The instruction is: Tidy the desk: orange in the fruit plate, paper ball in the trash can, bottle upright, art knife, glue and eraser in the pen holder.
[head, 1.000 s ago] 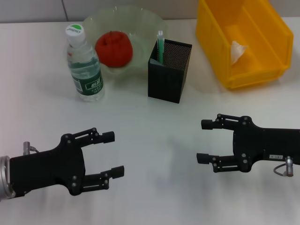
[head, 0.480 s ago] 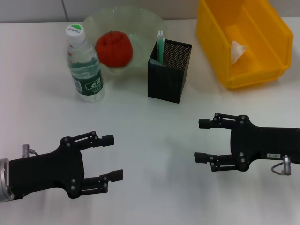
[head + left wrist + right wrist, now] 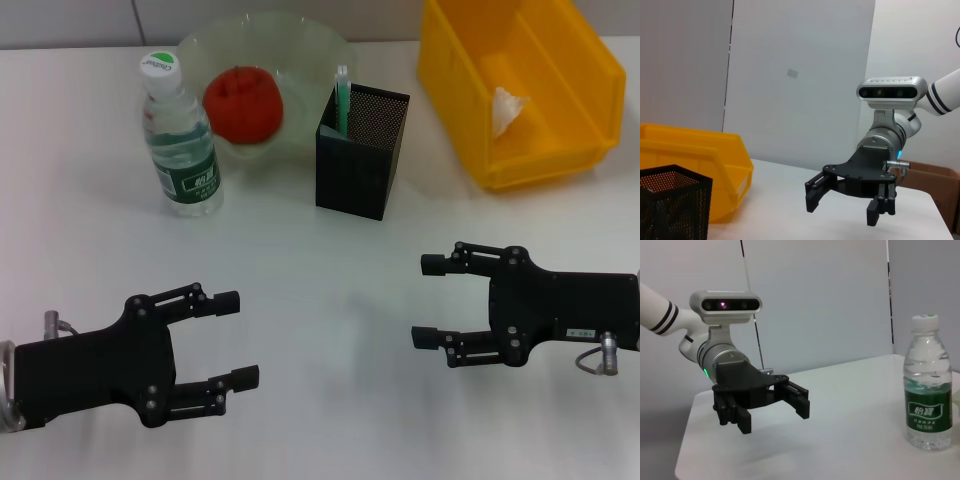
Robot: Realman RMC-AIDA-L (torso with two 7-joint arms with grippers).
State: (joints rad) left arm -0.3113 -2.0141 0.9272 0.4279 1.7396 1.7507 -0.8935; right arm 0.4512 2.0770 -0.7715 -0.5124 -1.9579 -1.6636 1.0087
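Note:
The orange (image 3: 242, 103) lies in the fruit plate (image 3: 300, 45) at the back of the desk (image 3: 330, 250). Beside it the bottle (image 3: 180, 140) (image 3: 927, 395) stands upright. A slim green-and-white tool (image 3: 342, 95) pokes out of the pen holder (image 3: 362, 150) (image 3: 670, 205); whether it is the art knife or the glue I cannot tell. The eraser is out of view. The paper ball (image 3: 507, 108) rests inside the trash can (image 3: 560, 160) (image 3: 700, 160). My left gripper (image 3: 238, 338) (image 3: 774, 417) and right gripper (image 3: 425, 301) (image 3: 842, 207) hover open and empty over the near desk.
A grey wall runs behind the desk. A brown cardboard box (image 3: 935, 177) sits off the desk's far side in the left wrist view. Bare white desk lies between the two grippers and in front of the pen holder.
The left gripper has drifted slightly toward the near edge of the desk, the right one only a little to the left. The objects have not moved.

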